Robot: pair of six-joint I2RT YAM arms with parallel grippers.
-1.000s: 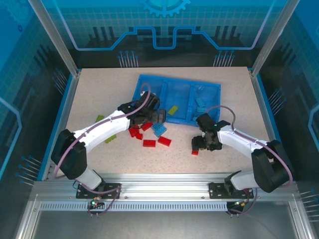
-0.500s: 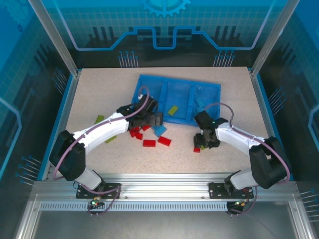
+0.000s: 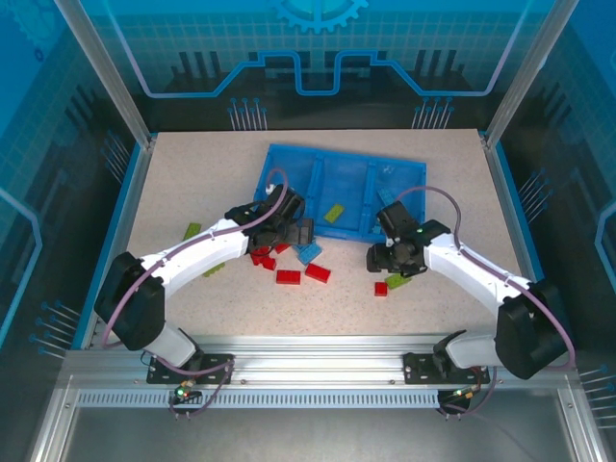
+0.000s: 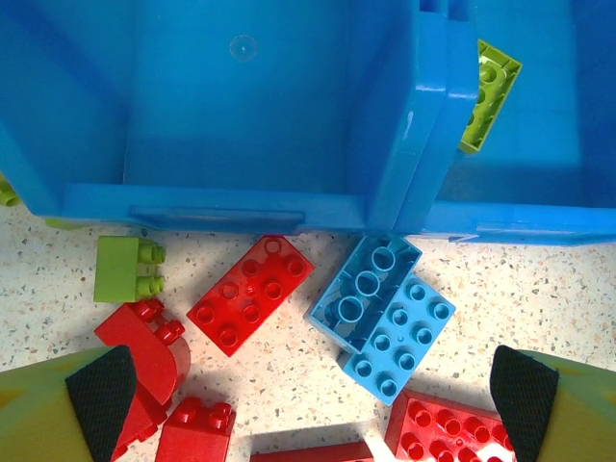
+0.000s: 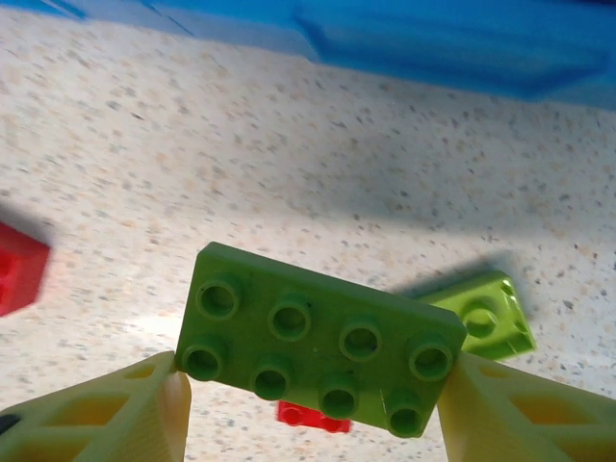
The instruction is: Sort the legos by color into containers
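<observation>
Now R pincer point(image 3: 382, 258) has clamped flat yellow-green plastic brick point(image 5: 318, 337), lifted clear, ready for blue plastic tray point(image 3: 348, 181) just far; L pincer point(image 4: 313, 387) apart, hovering.

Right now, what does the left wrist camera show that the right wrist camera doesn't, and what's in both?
Left wrist: two blue bricks side by side on the table, red bricks next to them, and a bare tray compartment beyond. Right wrist: the right end effector clamping an eight-stud green brick above the table, with a smaller green brick lying on the table past it. Both: the blue tray, the speckled table, and red bricks.
</observation>
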